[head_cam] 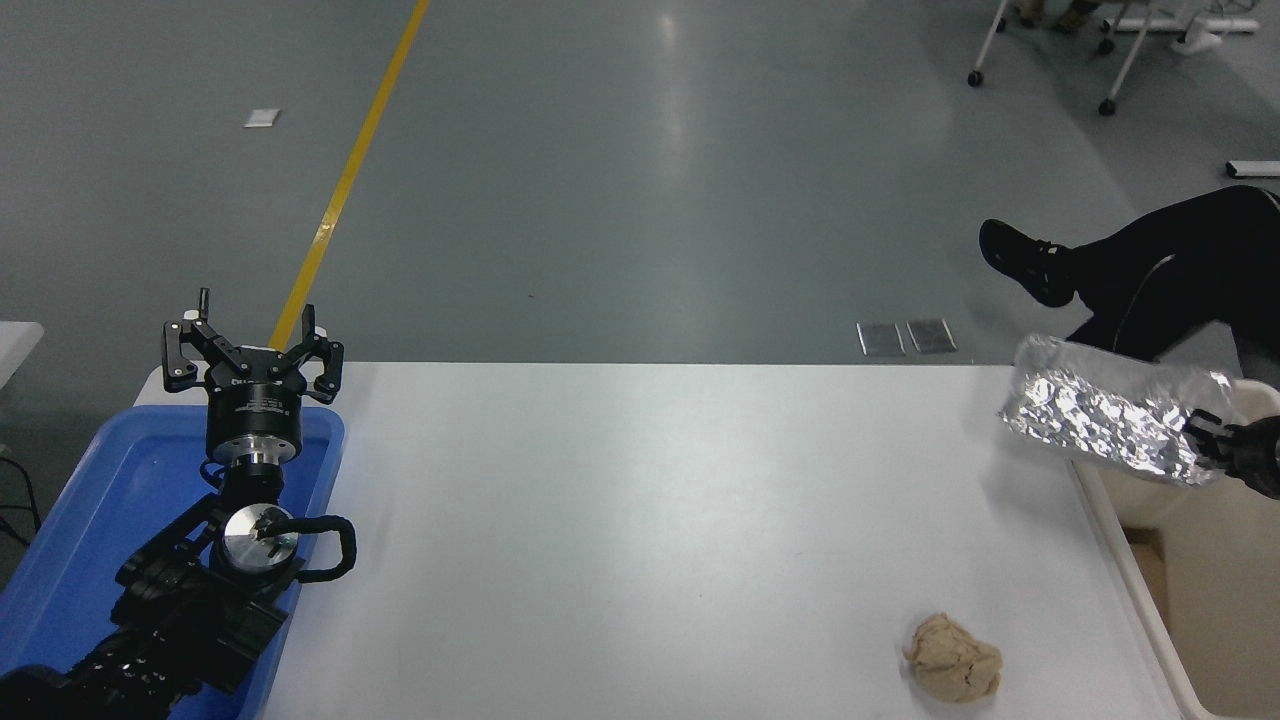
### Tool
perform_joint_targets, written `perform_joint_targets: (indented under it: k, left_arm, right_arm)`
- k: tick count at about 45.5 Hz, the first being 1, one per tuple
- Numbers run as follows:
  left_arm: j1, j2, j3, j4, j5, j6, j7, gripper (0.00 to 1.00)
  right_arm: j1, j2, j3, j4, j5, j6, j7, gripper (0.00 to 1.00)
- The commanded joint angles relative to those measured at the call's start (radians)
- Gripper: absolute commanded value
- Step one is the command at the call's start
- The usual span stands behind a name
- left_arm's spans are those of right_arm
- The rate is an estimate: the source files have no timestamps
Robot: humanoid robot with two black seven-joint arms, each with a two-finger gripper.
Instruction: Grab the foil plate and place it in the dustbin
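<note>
The right tool [1215, 440], clamped on the foil plate's [1105, 420] edge, holds it tilted at the dustbin's [1120, 520] rim; next, probably carry it further over the opening and release.

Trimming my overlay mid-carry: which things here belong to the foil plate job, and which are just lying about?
In the job: the foil plate, held in the right gripper above the table's right edge; the dustbin beside the table.

Just lying about: crumpled paper ball, blue tray under the parked left gripper.

crinkled shiny foil plate [1105, 422], smooth plastic dustbin [1225, 590]
</note>
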Motion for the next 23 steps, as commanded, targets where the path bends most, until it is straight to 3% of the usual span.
perform_joint_targets:
  k: [1,8,10,11,12,14,15,23]
  left_arm:
    - [0.0,0.0,-0.001,0.0,-0.001,0.001,0.0,0.99]
    - [0.0,0.0,-0.001,0.0,-0.001,0.001,0.0,0.99]
    - [0.0,0.0,-0.001,0.0,-0.001,0.001,0.0,0.99]
    - [0.0,0.0,-0.001,0.0,-0.001,0.0,0.0,0.99]
    - [0.0,0.0,-0.001,0.0,-0.001,0.001,0.0,0.99]
    - [0.0,0.0,-0.001,0.0,-0.001,0.0,0.0,0.99]
    - [0.0,0.0,-0.001,0.0,-0.001,0.001,0.0,0.99]
    - [0.0,0.0,-0.001,0.0,-0.001,0.0,0.0,0.99]
  right_arm:
    - [-0.124,0.063,0.023,-0.087,0.085,-0.129,-0.049,0.0]
    - [-0.131,0.066,0.025,-0.085,0.088,-0.161,-0.059,0.01]
    - [-0.134,0.066,0.025,-0.084,0.091,-0.172,-0.059,0.24]
    - [-0.134,0.066,0.025,-0.082,0.096,-0.18,-0.058,0.41]
    - [-0.134,0.066,0.025,-0.082,0.103,-0.192,-0.058,0.67]
    - [-0.134,0.065,0.025,-0.079,0.11,-0.212,-0.056,0.96]
    - [-0.134,0.066,0.023,-0.078,0.111,-0.213,-0.056,1.0]
    - [-0.131,0.069,0.025,-0.073,0.117,-0.209,-0.056,1.0]
